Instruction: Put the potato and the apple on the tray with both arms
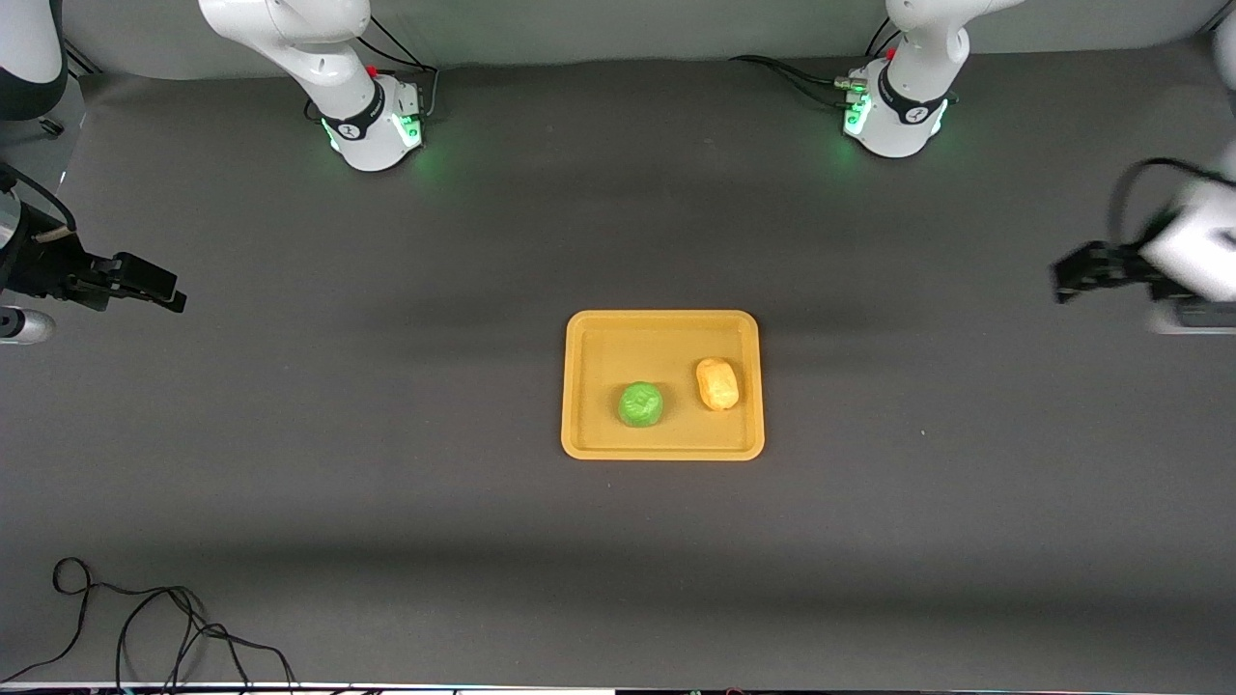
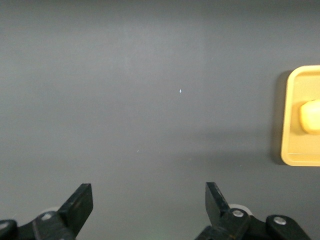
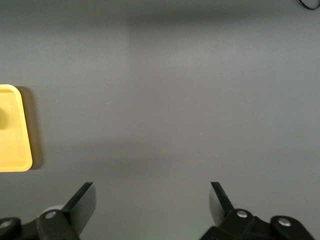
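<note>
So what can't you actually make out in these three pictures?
- The left gripper is smeared by motion blur in the front view, and its arm runs off that view's edge.
- The potato and tray are cut by the left wrist view's edge.
- The apple is missing from the left wrist view; the right wrist view shows only the tray's end.
- The right gripper's arm leaves the front view's edge.

Dark grey table cover (image 1: pixel 386 463); loose black cable (image 1: pixel 145 627) at its camera-side edge.
</note>
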Controlling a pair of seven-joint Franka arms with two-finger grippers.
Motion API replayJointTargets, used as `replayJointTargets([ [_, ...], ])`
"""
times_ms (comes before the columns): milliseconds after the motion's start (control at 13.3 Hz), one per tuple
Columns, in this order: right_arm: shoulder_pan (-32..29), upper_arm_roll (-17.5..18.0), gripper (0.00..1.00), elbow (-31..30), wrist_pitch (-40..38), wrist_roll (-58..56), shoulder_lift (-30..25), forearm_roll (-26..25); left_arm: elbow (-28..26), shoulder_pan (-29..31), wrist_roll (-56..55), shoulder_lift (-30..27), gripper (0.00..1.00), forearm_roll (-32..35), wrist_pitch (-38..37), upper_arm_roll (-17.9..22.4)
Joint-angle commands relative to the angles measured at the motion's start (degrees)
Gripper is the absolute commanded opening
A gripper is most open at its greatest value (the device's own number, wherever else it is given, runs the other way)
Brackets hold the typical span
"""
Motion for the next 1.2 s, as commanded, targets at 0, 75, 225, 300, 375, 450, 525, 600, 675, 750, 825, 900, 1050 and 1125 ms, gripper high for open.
replayJointTargets([
  [0,-0.2,0.3,1.00,-1.2,0.3,-2.9,-1.5,-1.6,1.0,-1.3,-0.3,0.9,1.00,2.0,-1.4,0.6],
  [75,-0.2,0.4,1.00,-1.1,0.1,-3.0,-1.4,-1.6,1.2,0.2,5.4,1.0,1.00,-0.6,-0.5,1.2],
  [225,-0.1,0.4,1.00,-0.8,0.0,-2.9,-1.1,-1.6,2.0,2.7,9.2,1.2,1.00,-3.3,0.3,1.8],
  [300,-0.1,0.4,1.00,-0.8,0.1,-2.9,-1.1,-1.6,2.0,3.6,9.4,1.3,1.00,-4.1,0.3,1.8],
  [375,-0.1,0.4,1.00,-0.8,0.0,-2.9,-1.1,-1.6,2.1,4.5,9.5,1.3,1.00,-5.3,0.0,2.0],
  [450,-0.1,0.4,1.00,-0.8,0.0,-3.0,-1.1,-1.6,2.4,5.6,9.8,1.3,1.00,-6.7,-0.4,2.0],
  [525,-0.1,0.4,1.00,-0.8,0.0,-3.0,-1.1,-1.5,2.6,6.1,11.0,1.2,1.00,-8.4,-1.1,2.0],
  [600,-0.1,0.4,1.00,-0.8,0.0,-3.0,-1.1,-1.5,2.9,6.0,11.0,1.2,1.00,-9.8,-1.8,2.1],
  [675,0.0,0.4,1.00,-0.8,0.0,-2.9,-1.1,-1.5,3.0,6.1,11.2,1.3,1.00,-9.9,-1.8,2.1],
  [750,0.0,0.4,1.00,-0.8,0.0,-2.9,-1.1,-1.5,3.0,6.3,11.3,1.8,1.00,-10.0,-1.8,2.1],
  [825,0.0,0.4,1.00,-0.8,0.0,-3.0,-1.1,-1.5,3.0,6.3,11.2,1.9,1.00,-9.9,-1.9,2.1],
  [900,0.0,0.4,1.00,-0.4,0.0,-2.9,-1.1,-1.5,3.0,6.2,11.2,1.9,1.00,-9.9,-1.9,2.1],
  [1050,0.0,0.4,1.00,-0.2,0.0,-2.7,-0.9,-1.5,3.1,6.2,11.2,1.9,1.00,-9.8,-1.9,2.1],
  [1125,0.0,0.4,1.00,-0.2,0.0,-2.5,-0.9,-1.5,3.1,6.2,11.2,1.9,1.00,-9.8,-1.9,2.0],
])
